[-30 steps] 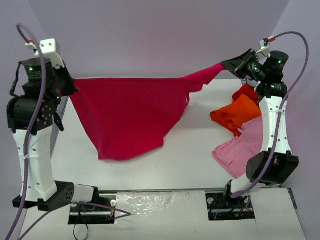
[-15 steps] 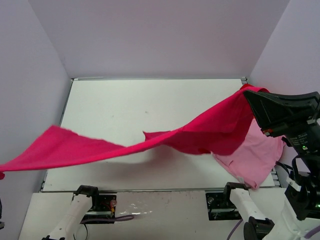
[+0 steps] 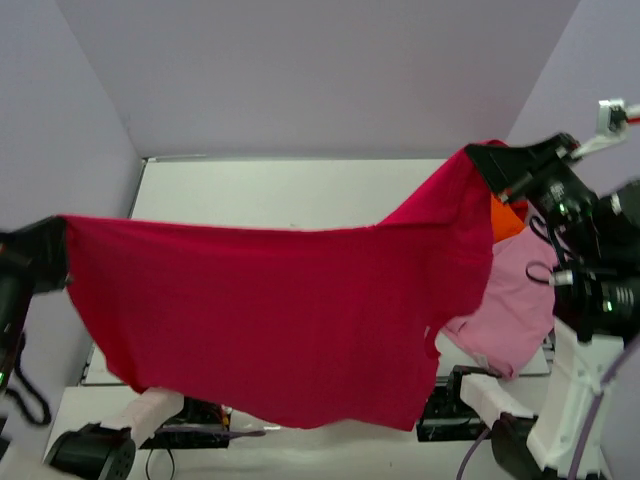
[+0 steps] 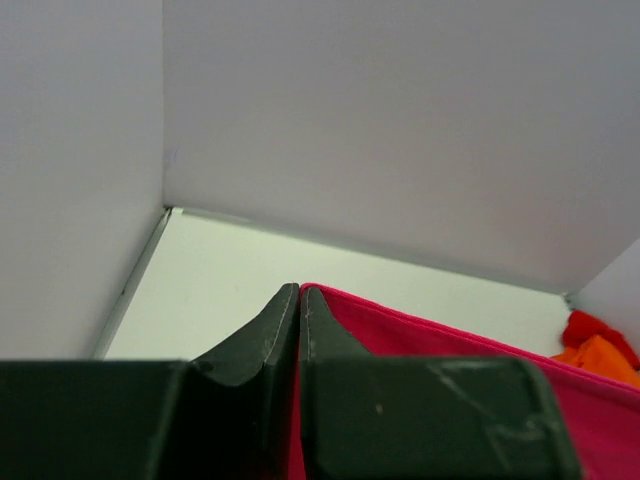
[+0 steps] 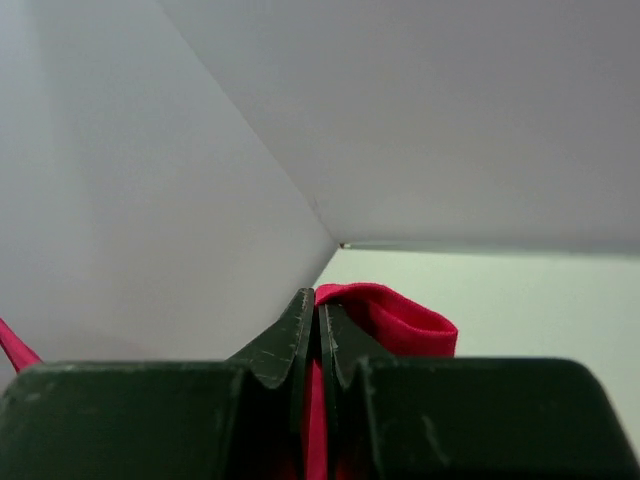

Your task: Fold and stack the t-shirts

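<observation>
The raspberry-red t-shirt [image 3: 270, 320] hangs spread wide in the air above the table, held at both upper corners. My left gripper [image 3: 62, 235] is shut on its left corner; the cloth [image 4: 450, 370] shows between the closed fingers [image 4: 300, 305]. My right gripper [image 3: 482, 160] is shut on its right corner, where a fold of the cloth [image 5: 395, 320] bulges past the fingertips [image 5: 317, 305]. The pale pink t-shirt [image 3: 510, 300] lies at the table's right side, with the orange t-shirt [image 3: 503, 218] behind it. A bright red one [image 4: 592, 326] shows beside the orange one [image 4: 605, 357] in the left wrist view.
The white table [image 3: 260, 190] is walled by grey panels at the back and both sides. The hanging shirt hides the table's middle and front from the top camera. The arm bases [image 3: 470, 400] stand at the near edge.
The shirt has gone from a twisted, sagging band to a flat sheet stretched between both grippers. Both grippers have risen and pulled apart, closer to the top camera.
</observation>
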You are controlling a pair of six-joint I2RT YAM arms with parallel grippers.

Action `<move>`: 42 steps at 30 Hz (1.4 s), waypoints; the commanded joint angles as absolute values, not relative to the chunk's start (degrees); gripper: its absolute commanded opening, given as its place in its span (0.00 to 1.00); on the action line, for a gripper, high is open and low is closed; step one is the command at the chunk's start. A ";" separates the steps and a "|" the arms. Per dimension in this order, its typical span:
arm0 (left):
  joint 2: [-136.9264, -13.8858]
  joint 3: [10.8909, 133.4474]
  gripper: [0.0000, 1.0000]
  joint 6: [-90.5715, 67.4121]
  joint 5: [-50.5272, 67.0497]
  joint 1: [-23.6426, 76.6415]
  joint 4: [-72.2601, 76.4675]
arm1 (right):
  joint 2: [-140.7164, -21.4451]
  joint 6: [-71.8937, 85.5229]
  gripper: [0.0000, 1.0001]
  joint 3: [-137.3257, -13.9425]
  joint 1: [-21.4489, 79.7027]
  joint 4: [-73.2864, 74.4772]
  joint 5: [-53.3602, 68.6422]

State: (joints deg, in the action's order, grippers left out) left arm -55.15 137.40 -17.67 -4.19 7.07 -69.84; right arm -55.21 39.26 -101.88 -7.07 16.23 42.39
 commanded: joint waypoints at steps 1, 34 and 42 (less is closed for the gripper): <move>-67.71 132.29 0.00 -16.80 -9.06 7.29 -70.01 | -68.56 40.65 0.00 -95.99 -7.03 13.98 38.45; -108.15 156.09 0.00 -27.90 27.43 -4.01 -45.14 | -117.90 54.63 0.00 -127.79 -8.16 -21.51 53.21; -94.33 126.32 0.00 -27.08 22.32 -3.50 -39.22 | -108.48 46.14 0.00 -109.37 -8.19 -18.67 52.90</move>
